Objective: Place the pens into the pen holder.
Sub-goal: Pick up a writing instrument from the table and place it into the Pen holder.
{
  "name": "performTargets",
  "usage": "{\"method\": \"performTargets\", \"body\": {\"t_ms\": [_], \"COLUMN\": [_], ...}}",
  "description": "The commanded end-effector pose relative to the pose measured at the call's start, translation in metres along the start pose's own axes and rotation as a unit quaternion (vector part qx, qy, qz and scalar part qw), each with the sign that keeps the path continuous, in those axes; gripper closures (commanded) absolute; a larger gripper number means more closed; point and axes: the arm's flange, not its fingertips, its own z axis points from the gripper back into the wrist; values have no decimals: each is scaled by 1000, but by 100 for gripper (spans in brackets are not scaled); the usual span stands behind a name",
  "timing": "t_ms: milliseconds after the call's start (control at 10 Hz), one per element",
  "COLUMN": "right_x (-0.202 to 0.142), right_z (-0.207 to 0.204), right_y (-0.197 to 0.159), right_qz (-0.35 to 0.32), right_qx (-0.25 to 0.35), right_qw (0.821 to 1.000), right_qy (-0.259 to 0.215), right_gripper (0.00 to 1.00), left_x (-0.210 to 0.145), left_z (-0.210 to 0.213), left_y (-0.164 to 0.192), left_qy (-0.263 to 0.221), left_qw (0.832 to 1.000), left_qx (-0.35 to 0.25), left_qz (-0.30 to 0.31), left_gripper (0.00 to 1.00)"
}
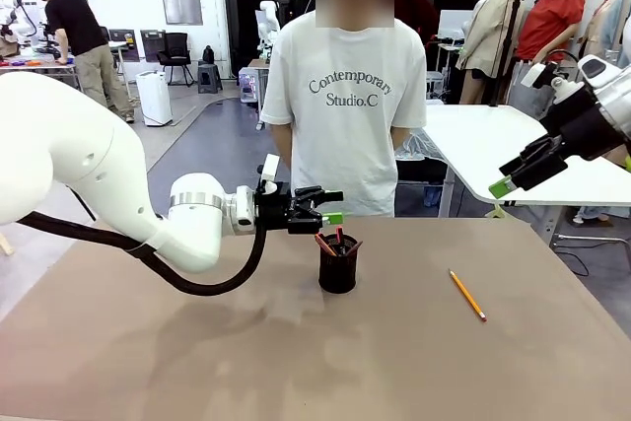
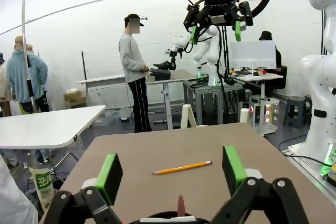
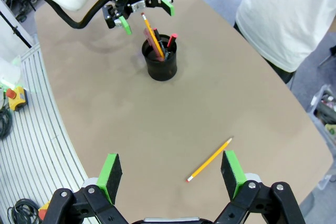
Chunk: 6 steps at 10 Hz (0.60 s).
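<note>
Two spread pairs: left fingers (image 1: 332, 217) beside pen holder (image 1: 337, 271) — right fingers (image 1: 503, 187) aloft; pencil (image 1: 467, 295) apart.

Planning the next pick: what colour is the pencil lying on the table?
The pencil is yellow-orange, clearest in the right wrist view.

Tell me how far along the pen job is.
Done: several pens stand in the pen holder. In hand: nothing. The left gripper is open beside the holder's top, and the right gripper is open, raised above the table. Left: one yellow pencil lying on the table.
</note>
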Motion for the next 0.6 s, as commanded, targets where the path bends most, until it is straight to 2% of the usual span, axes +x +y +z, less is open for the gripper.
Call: {"method": "performTargets", "body": {"t_ms": [0,300,500], "right_x": [1,1,1], "right_z": [0,0,0], "right_y": [-1,-1,-1], "right_qz": [3,3,3], "right_qx": [4,4,4], "right_qw": [1000,1000,1000], "right_qy": [-8,-8,-8], "right_gripper": [0,0,0], "left_x": [9,32,53], "left_z": [1,15,28], "left_y": [-4,-16,-30], "left_qy": [34,144,224], "left_qw": [999,989,974], "left_qx": [-1,-18,-12], "left_qz": [1,16,25], "left_gripper": [0,0,0]}}
